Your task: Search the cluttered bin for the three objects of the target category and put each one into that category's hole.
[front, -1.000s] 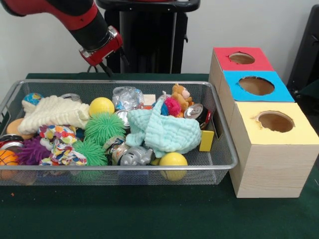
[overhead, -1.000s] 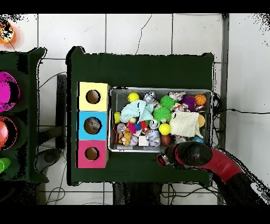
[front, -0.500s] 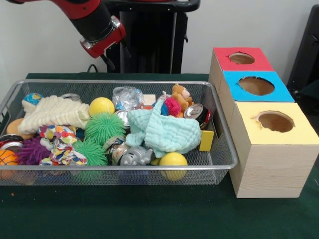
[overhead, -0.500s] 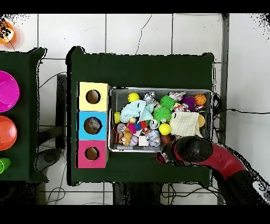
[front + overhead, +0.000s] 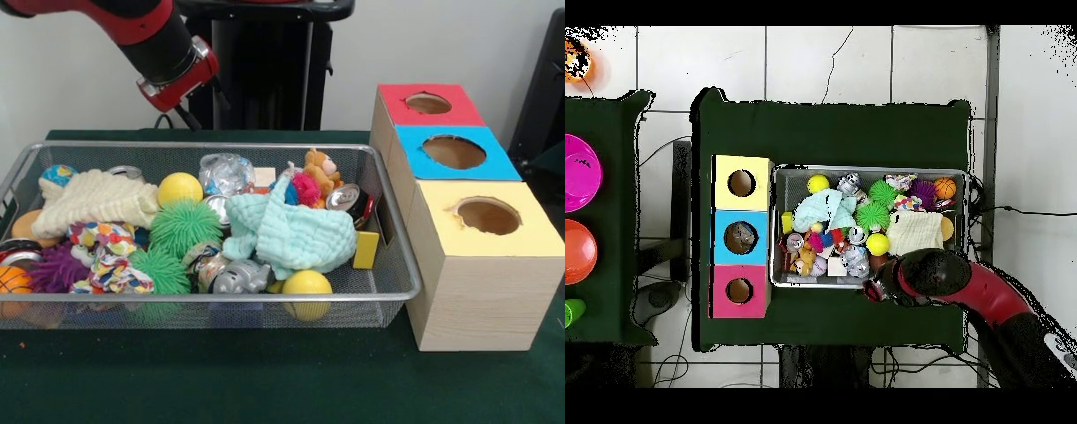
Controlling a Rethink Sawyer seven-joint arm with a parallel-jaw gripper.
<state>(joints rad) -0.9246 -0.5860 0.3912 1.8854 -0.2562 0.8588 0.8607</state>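
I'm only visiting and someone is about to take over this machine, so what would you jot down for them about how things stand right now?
Gripper: raised above the far rim of the wire bin, carrying nothing as far as can be seen; it is open.
Bin: full of clutter, including yellow balls, green spiky balls, crushed cans, a mint cloth, a cream cloth and a small teddy.
Sorting box beside the bin: red hole, blue hole, yellow hole.
Done: nothing shows as delivered, though the insides of the holes can't be made out.
Left: find the three target items and drop each in.
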